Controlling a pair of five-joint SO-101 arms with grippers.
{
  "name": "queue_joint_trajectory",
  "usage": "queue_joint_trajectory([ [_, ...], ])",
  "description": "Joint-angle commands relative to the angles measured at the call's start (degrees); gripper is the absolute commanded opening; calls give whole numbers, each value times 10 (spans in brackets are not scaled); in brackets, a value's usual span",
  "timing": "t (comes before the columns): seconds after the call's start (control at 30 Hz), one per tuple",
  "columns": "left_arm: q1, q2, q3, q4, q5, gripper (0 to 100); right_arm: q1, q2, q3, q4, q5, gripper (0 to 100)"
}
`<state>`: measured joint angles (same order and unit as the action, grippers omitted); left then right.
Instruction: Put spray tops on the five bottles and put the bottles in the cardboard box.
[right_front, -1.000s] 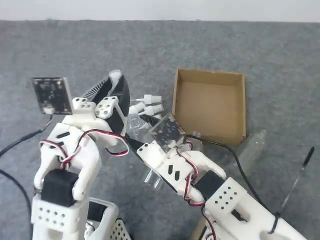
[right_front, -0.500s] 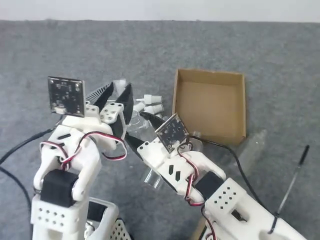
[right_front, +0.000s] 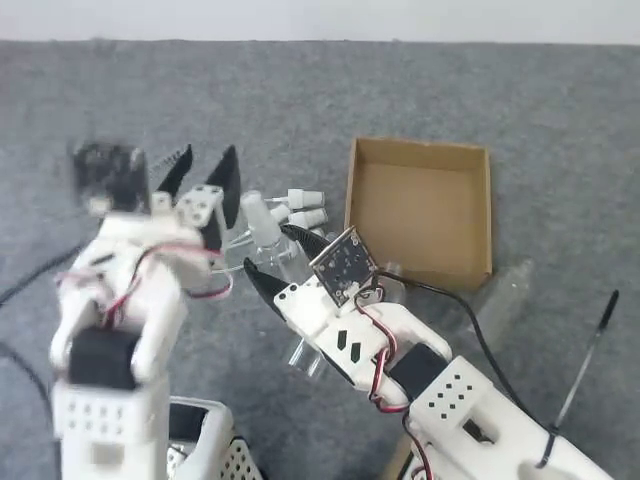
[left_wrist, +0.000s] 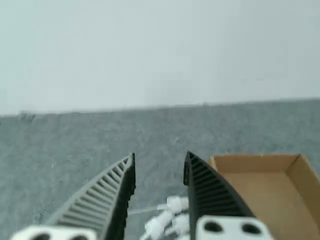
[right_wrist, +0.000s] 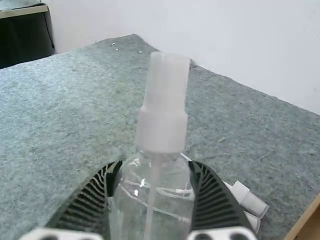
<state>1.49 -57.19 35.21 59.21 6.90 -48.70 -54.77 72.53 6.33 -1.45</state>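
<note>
Clear spray bottle (right_wrist: 152, 195), spray top (right_wrist: 162, 107) fitted, is sitting clamped in the right tool (right_wrist: 155, 169) while the left tool (left_wrist: 160, 157), jaws apart, is withdrawing.

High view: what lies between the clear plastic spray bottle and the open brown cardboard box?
Loose white spray tops on grey carpet, shown in the high view.

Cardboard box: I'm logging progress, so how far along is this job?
Done: one bottle wears a spray top. In hand: the right gripper is shut on that bottle; the left gripper is open. Remaining: no bottle is in the cardboard box yet, and loose spray tops lie beside it, so most of the job remains.
</note>
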Motion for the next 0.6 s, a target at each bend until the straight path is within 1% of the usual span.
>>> queue_joint_trajectory([
  [0.0,16,46,-15,11,-7,148,6,-27,-4,-13,-6,6],
  [0.07,40,43,-8,30,-24,148,6,-27,-4,-12,-6,6],
  [0.17,68,28,23,34,-42,148,6,-27,-4,-12,-6,6],
  [0.37,69,18,78,10,-48,148,6,-22,-4,-12,-6,6],
  [0.47,68,18,45,15,-73,148,6,-22,-4,-12,-6,6],
  [0.57,47,3,-17,39,-75,149,6,-23,-4,2,-6,6],
])
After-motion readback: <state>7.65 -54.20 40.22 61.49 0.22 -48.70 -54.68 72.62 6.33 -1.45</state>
